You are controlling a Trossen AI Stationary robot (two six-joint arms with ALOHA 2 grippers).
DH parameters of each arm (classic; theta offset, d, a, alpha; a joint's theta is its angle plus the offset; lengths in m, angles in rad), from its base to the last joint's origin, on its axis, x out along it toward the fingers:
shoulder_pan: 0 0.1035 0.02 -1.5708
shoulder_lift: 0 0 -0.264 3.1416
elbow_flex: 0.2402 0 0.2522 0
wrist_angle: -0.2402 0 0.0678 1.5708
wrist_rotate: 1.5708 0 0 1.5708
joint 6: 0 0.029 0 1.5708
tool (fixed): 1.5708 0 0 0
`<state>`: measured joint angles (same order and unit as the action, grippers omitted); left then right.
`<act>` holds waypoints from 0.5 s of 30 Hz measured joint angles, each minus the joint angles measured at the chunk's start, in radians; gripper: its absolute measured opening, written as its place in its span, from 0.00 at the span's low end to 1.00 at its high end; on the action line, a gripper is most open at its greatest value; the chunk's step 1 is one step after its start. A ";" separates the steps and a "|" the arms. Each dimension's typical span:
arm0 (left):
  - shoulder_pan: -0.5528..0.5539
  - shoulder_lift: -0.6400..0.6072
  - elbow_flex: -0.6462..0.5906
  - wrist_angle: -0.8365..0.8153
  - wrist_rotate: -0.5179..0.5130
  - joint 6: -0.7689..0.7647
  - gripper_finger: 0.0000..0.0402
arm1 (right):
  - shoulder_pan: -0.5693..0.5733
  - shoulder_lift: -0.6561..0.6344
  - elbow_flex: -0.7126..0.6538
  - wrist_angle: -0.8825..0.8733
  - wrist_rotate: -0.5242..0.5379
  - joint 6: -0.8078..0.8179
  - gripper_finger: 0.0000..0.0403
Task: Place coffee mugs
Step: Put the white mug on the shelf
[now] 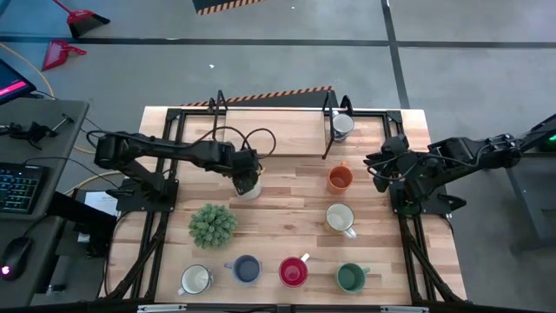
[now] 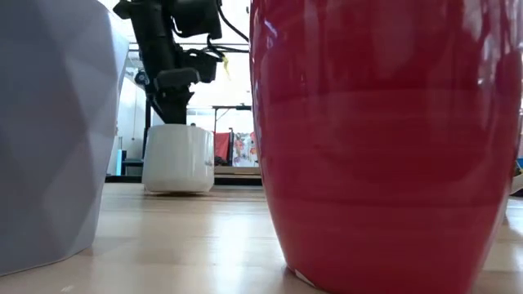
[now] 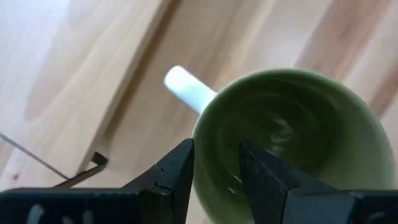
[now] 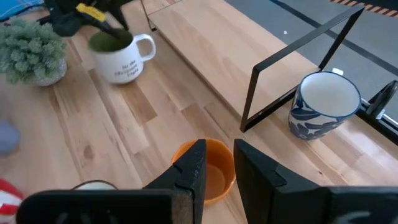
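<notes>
Reaching for white mug (image 1: 249, 188), left gripper (image 1: 245, 180)

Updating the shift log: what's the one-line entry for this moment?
left tool: part open at rim of white mug with green inside, on table | right tool: over orange mug, empty

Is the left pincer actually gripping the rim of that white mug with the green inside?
Not yet. The left wrist view shows the left pincer astride the white mug's rim, one finger outside and one inside. The low view shows it set on the mug's top.

Eight mugs (image 1: 340, 178), one plant (image 1: 213, 224).
</notes>
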<state>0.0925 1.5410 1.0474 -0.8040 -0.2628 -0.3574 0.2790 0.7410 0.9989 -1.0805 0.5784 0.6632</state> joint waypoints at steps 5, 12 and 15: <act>0.000 -0.018 0.009 -0.016 0.002 -0.041 0.29 | 0.000 0.000 0.000 -0.002 -0.033 -0.060 0.17; 0.001 -0.016 0.081 -0.035 -0.002 -0.018 0.29 | 0.000 -0.001 0.000 -0.058 -0.034 -0.067 0.17; 0.001 -0.016 0.083 -0.048 -0.002 -0.016 0.29 | 0.000 -0.001 0.000 -0.063 -0.040 -0.061 0.17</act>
<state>0.0940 1.5249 1.1305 -0.8520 -0.2649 -0.3735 0.2794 0.7395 0.9989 -1.1439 0.5380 0.6022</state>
